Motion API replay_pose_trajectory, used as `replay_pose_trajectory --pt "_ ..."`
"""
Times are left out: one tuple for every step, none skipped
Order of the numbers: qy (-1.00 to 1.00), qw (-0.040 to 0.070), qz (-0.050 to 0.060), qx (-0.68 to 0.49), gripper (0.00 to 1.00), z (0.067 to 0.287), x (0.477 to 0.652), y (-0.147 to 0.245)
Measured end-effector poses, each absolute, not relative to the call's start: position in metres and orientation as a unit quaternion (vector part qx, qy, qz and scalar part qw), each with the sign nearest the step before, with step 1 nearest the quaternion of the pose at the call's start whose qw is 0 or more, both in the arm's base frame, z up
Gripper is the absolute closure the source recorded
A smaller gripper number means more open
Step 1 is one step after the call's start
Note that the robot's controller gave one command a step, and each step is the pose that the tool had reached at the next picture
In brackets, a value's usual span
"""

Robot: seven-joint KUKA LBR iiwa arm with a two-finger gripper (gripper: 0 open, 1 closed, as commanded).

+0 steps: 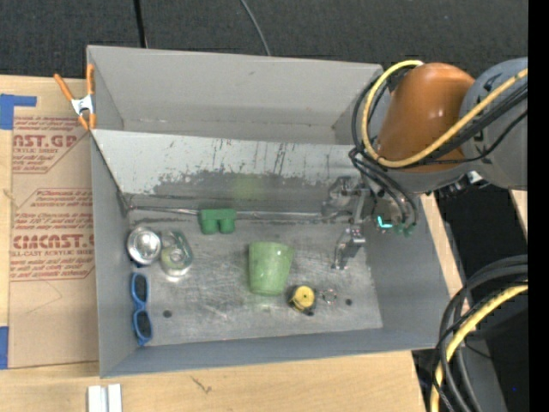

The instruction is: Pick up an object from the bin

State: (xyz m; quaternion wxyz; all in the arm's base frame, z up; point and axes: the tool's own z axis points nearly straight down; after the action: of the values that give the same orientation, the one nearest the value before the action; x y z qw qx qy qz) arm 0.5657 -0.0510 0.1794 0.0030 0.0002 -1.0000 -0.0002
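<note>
Grey metal formed the bin (112, 197) in the camera view, its scuffed floor mostly bare, with the gripper (346, 256) hanging low over the right part of that floor and nothing visibly held in it; whether the pincer was spread or pressed together could not be told from this angle. Nearest to it lay a pale green cup (268, 267) towards the middle of the floor and a small yellow piece (302, 298) just beside the cup's lower right, near the front wall. The cup looked like thin plastic: probably light, fairly stiff but with some give, smooth enough to slip, and best pinched across its rim or wall. The yellow piece appeared small and hard, and might skid or roll away if nudged; its exact shape was too small to tell. Further left, well apart from the gripper, lay a green block (217, 221), a silver can (144, 245), a clear cup (176, 256) touching or just beside the can, and blue sunglasses (140, 307) along the left wall. Open floor surrounded the green cup on most sides, so an approach from above seemed unhindered, while the right wall stood close behind the gripper.
</note>
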Motion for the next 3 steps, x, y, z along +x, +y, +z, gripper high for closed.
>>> replay_pose_trajectory --pt "-1.0 -0.005 0.001 0.014 0.0 0.086 0.536 -0.006" --pt "-0.999 -0.004 -0.001 0.044 0.0 0.076 0.567 0.079" --pt "-0.996 -0.004 0.001 0.09 0.0 0.074 0.594 0.117"
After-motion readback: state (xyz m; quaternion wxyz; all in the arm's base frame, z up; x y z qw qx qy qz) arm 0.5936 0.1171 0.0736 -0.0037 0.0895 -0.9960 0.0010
